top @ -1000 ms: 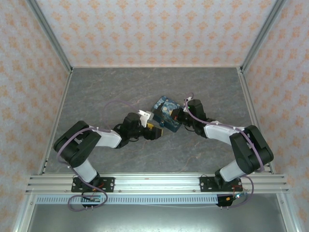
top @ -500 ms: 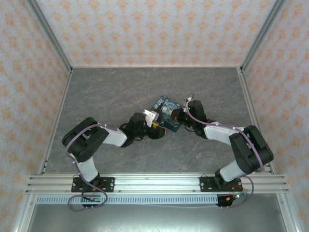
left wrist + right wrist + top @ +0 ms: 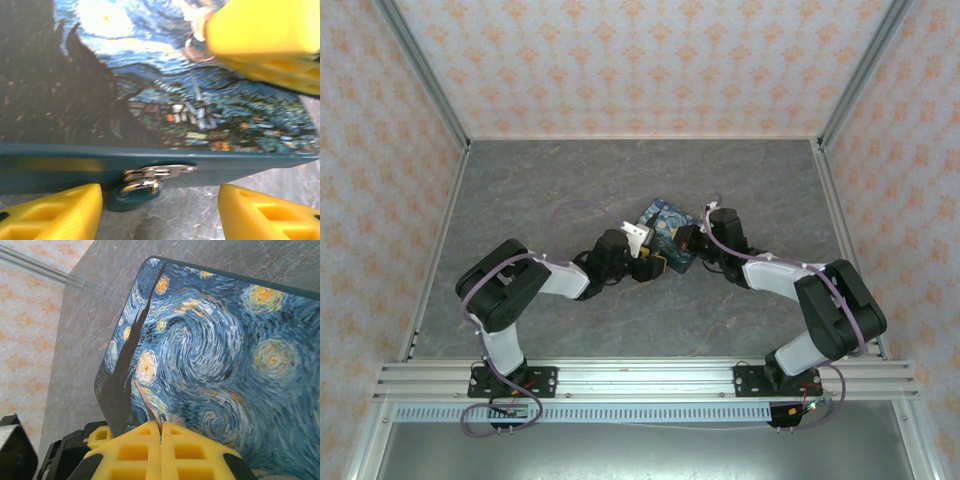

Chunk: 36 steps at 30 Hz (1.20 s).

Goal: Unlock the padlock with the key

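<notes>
Grey stone-patterned table (image 3: 520,200) bearing, near its centre, a dark blue box (image 3: 663,225) printed with a swirling night sky. The left gripper (image 3: 160,200), at the box's 7 o'clock in the overhead view, has its jaws apart, one finger either side of the padlock and touching neither it nor the box. The right gripper (image 3: 161,432), at the box's 3 o'clock, is closed above the lid on a thin metal sliver with a ring, judged to be the key (image 3: 149,407). The padlock (image 3: 131,197), small and teal, hangs from the silvery hasp (image 3: 157,174) on the box's front wall. Progress: key in hand, lock not yet steadied; insertion, turning and shackle release remain. Keyhole and shackle are blurred, and the fingers largely hide the key's blade.
</notes>
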Available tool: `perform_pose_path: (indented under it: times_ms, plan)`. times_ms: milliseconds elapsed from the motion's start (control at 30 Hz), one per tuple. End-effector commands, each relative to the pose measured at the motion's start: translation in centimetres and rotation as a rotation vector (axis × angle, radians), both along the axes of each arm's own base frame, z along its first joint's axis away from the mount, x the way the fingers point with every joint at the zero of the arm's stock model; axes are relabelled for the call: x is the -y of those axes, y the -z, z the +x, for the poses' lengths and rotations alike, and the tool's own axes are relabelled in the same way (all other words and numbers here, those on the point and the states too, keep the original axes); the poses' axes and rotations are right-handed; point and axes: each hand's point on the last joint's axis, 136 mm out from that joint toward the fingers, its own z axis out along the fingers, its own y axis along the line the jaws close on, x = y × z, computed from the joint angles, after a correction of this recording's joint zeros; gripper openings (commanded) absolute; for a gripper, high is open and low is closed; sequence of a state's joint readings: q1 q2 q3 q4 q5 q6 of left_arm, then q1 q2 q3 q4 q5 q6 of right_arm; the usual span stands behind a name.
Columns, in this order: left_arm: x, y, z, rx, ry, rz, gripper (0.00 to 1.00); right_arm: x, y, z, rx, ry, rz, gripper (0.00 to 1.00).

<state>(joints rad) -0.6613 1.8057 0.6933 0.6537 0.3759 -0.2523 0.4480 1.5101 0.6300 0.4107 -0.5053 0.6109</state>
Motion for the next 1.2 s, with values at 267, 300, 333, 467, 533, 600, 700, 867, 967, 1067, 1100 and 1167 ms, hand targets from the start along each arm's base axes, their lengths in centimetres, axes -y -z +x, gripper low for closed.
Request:
perform_pose_path:
  times_ms: [267, 300, 333, 467, 533, 600, 700, 867, 967, 1067, 1100, 1167]
  plan:
    - [0.5, 1.4, 0.8, 0.001, -0.003, 0.064, 0.61, 1.5, 4.3, -2.0, -0.119, 0.003, -0.099, 0.00]
    - [0.6, 1.5, 0.8, 0.000, -0.002, 0.063, 0.60, 1.5, 4.2, -2.0, -0.118, 0.003, -0.097, 0.00]
    - [0.7, 1.6, 0.9, -0.002, -0.004, 0.063, 0.60, 1.5, 4.2, -2.0, -0.118, 0.003, -0.098, 0.00]
    - [1.2, 1.9, 1.0, -0.014, 0.000, 0.061, 0.56, 1.6, 4.3, -2.1, -0.120, 0.002, -0.102, 0.00]
    - [1.5, 2.0, 1.0, -0.019, 0.004, 0.060, 0.54, 1.6, 4.4, -2.1, -0.120, 0.002, -0.102, 0.00]
    - [1.7, 1.8, 1.0, -0.017, 0.002, 0.059, 0.52, 1.5, 4.3, -2.0, -0.120, 0.001, -0.102, 0.00]
    - [1.6, 3.3, 0.9, -0.044, -0.011, 0.076, 0.49, 1.6, 4.5, -2.1, -0.123, 0.000, -0.105, 0.00]
    - [1.8, 3.4, 1.3, -0.055, -0.028, 0.070, 0.41, 1.6, 4.5, -2.1, -0.123, 0.001, -0.105, 0.00]
    - [1.8, 3.5, 1.3, -0.061, -0.029, 0.074, 0.36, 1.5, 4.4, -2.1, -0.120, -0.001, -0.103, 0.00]
    - [1.7, 3.4, 1.5, -0.061, -0.039, 0.077, 0.31, 1.5, 4.4, -2.1, -0.118, -0.002, -0.101, 0.00]
    - [1.7, 3.4, 1.4, -0.060, -0.039, 0.077, 0.29, 1.5, 4.4, -2.1, -0.117, -0.002, -0.102, 0.00]
    - [1.6, 3.3, 1.5, -0.060, -0.047, 0.077, 0.27, 1.5, 4.3, -2.1, -0.115, -0.004, -0.100, 0.00]
